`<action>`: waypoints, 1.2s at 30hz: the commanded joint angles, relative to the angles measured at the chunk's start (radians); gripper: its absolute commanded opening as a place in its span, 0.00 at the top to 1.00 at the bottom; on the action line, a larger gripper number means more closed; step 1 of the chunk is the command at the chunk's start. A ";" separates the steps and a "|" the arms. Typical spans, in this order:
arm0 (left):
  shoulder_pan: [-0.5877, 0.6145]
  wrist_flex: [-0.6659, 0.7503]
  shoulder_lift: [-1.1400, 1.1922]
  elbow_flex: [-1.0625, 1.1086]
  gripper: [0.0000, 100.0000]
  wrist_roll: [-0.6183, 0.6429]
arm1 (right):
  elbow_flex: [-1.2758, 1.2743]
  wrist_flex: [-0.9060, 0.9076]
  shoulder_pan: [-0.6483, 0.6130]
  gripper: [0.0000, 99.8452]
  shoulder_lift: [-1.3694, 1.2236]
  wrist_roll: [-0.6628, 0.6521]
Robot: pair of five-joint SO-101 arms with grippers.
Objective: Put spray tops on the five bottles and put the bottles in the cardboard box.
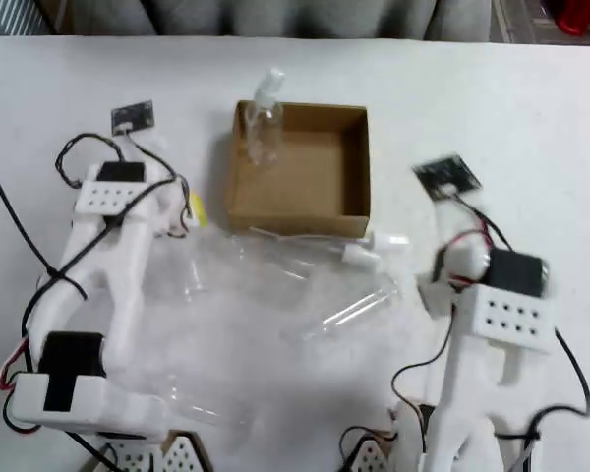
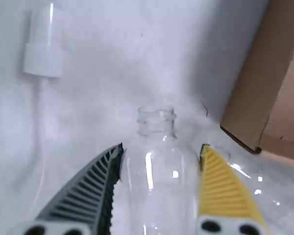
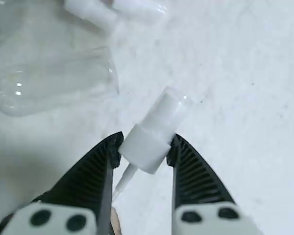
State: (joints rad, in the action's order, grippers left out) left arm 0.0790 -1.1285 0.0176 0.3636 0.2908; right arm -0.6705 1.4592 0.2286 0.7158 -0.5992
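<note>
Left claw (image 2: 161, 149) is gripping an uncapped bottle (image 2: 157, 122) by the shoulder, fingers touching both sides, just beside the cardboard box (image 1: 295, 208) wall. Right claw (image 3: 145, 141) is pinching a spray top (image 3: 161, 117) at its collar, near the box on the right arm's side.

Handling, judged: the bottle is looking thin, light and slick – likely denting if squeezed, so hold the body below the neck. The top is looking stiff; hold the collar.

The box is holding one capped bottle (image 1: 262, 123), upright in a corner. Loose bottles (image 1: 359, 307) are lying on the worktop (image 1: 531, 98) beside the box.
</note>
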 commanded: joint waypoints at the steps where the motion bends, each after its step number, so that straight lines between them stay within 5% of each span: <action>1: -0.016 0.041 -0.024 0.002 0.93 -0.140 | -0.084 -0.128 0.130 0.98 0.027 -0.064; 10: -0.001 0.173 -0.022 0.094 0.91 -0.249 | -0.189 -0.386 0.214 0.98 -0.120 -0.117; 17: 0.036 0.149 -0.018 0.094 0.67 -0.250 | -0.178 -0.473 0.211 0.98 -0.275 -0.115; 30: 0.036 0.025 -0.007 0.011 0.67 -0.261 | -0.147 -0.475 0.209 0.98 -0.321 -0.114; 36: 0.070 0.011 0.110 -0.081 0.67 -0.146 | -0.147 -0.478 0.208 0.98 -0.321 -0.114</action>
State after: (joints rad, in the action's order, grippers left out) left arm 0.1143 -1.0994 0.1082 0.3759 0.0836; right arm -0.8654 0.9943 0.4312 0.3936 -0.7035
